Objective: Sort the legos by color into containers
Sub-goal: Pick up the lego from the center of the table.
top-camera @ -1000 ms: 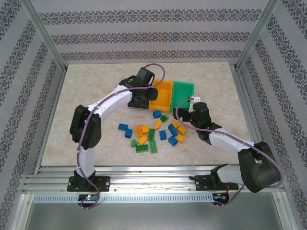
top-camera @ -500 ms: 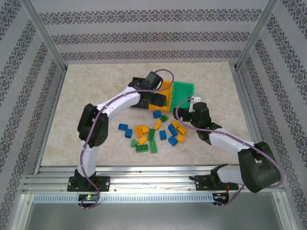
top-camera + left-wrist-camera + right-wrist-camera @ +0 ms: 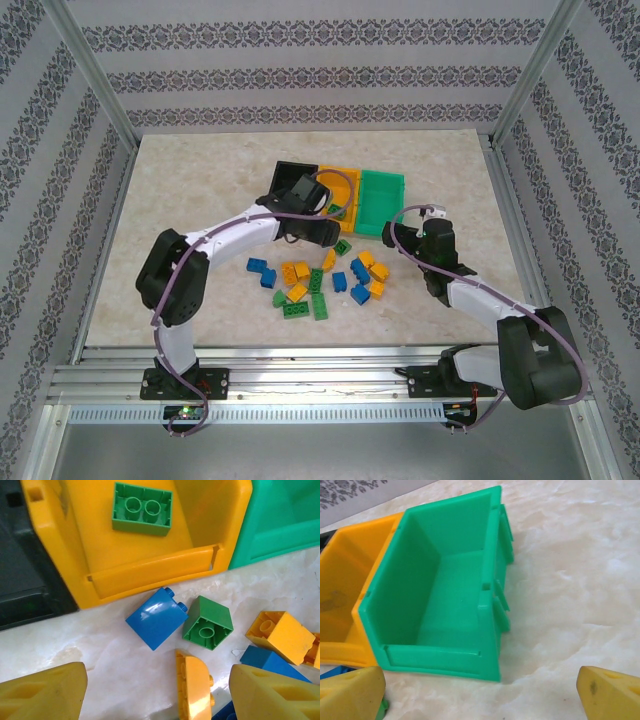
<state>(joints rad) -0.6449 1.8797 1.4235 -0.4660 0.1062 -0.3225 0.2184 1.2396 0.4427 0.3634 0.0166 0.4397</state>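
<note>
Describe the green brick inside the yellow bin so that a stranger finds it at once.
At the far side of the table stand three joined bins; take the middle, yellow-orange bin. On its floor lies the green brick, hollow underside up. The other green bricks lie outside, on the table.

We see a table (image 3: 180, 190) with a pale cream, marble-look top veined in faint beige. In the left wrist view its surface (image 3: 115, 665) looks glossy, with soft reflections, and in the right wrist view that top (image 3: 580, 570) runs off to the right. Walls (image 3: 320, 60) papered in white and grey stripes with dark ornamental bands stand around the table on three sides. A silver left post (image 3: 97, 80) and a right post (image 3: 529, 80) slant up from the far corners. Along the near edge runs a silver rail (image 3: 320, 372), just in front of it a perforated strip (image 3: 320, 412), then a plain grey ledge (image 3: 320, 450)
</note>
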